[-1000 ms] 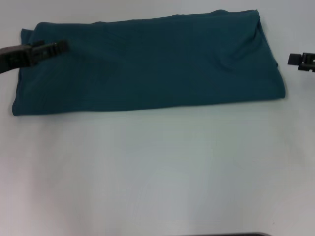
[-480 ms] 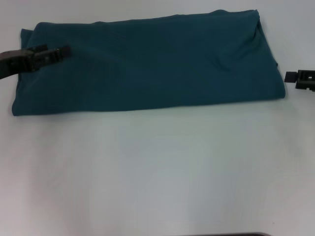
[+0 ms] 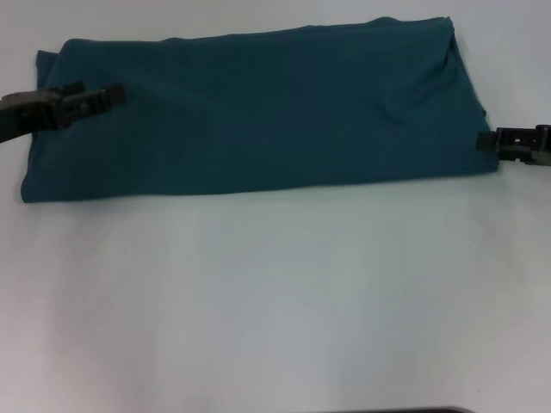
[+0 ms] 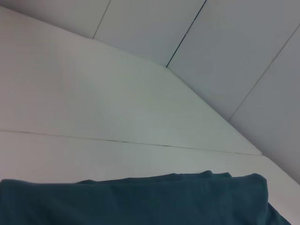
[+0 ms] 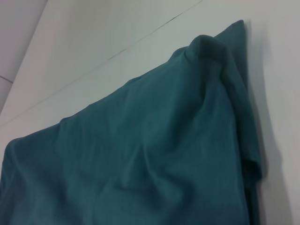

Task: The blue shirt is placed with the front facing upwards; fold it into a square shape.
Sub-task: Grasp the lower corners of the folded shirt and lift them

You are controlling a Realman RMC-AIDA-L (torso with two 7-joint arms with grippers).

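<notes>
The blue shirt [image 3: 258, 112] lies folded into a long plain teal band across the far part of the white table [image 3: 275, 292]; no lettering shows. My left gripper [image 3: 116, 92] reaches in from the left, over the shirt's left end near its far edge. My right gripper [image 3: 484, 140] comes in from the right, at the shirt's right end near its front corner. The left wrist view shows the shirt's far folded edge [image 4: 140, 199]. The right wrist view shows the shirt's bunched right end with creases [image 5: 140, 154].
White table surface runs from the shirt's front edge to the near side. A dark strip [image 3: 396, 410] shows at the table's near edge. White wall panels [image 4: 211, 47] stand behind the table.
My right gripper has moved toward me and to the left, from beside the shirt to its right front corner. My left gripper has barely shifted. The shirt has not moved.
</notes>
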